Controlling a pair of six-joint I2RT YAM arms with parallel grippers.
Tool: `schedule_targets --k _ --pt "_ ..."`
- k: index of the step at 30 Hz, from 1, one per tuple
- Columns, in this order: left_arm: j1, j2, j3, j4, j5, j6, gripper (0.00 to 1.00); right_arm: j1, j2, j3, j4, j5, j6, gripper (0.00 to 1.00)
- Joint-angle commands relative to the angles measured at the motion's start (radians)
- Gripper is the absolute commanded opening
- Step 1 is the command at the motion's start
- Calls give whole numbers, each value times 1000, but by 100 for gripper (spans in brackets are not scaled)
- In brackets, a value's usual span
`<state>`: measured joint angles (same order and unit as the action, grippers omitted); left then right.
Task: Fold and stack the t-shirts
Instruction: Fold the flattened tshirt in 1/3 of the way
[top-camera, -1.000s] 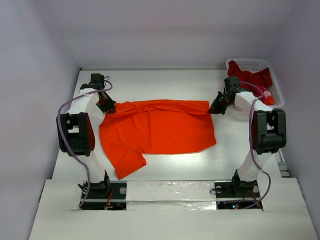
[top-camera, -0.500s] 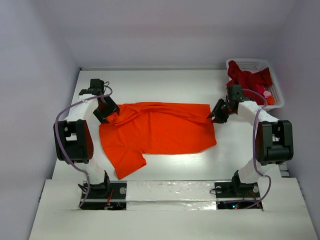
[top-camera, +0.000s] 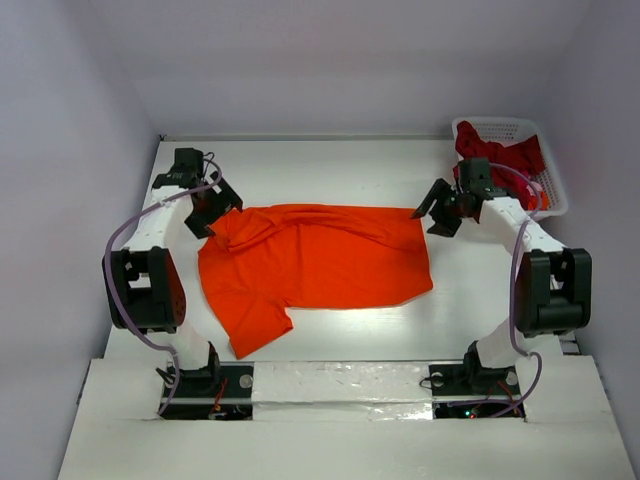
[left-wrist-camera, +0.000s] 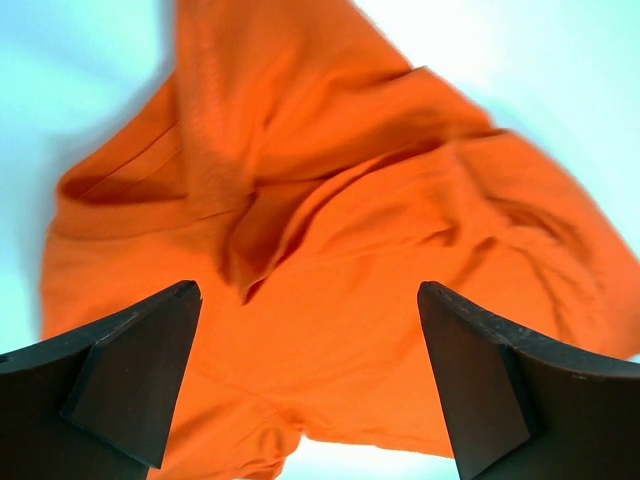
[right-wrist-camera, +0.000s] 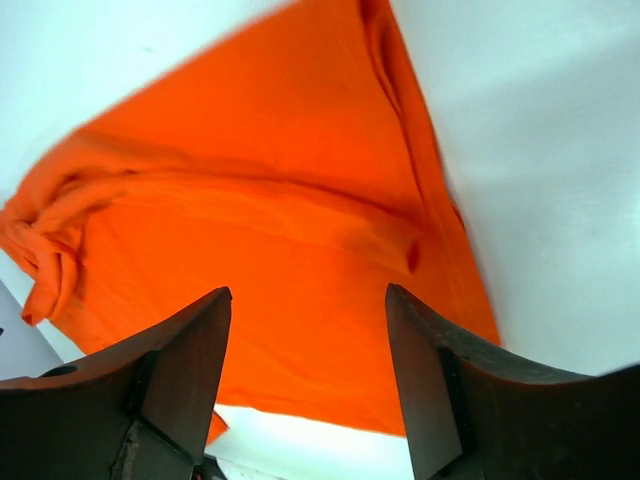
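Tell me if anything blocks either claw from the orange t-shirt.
Nothing visible does. The left claw and right claw hang open at the far corners of the orange t-shirt, with only cloth and table under them.

No readable text, label or number anywhere.
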<state>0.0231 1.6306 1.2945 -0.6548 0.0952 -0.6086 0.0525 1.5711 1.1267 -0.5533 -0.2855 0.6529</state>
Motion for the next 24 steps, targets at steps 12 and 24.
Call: schedule_targets --k 12,24 --pt "-192 150 140 146 -58 55 72 185 282 260 -68 140 -170 62" --pt "-206 192 114 149 -210 105 71 290 360 392 -122 241 -211 59"
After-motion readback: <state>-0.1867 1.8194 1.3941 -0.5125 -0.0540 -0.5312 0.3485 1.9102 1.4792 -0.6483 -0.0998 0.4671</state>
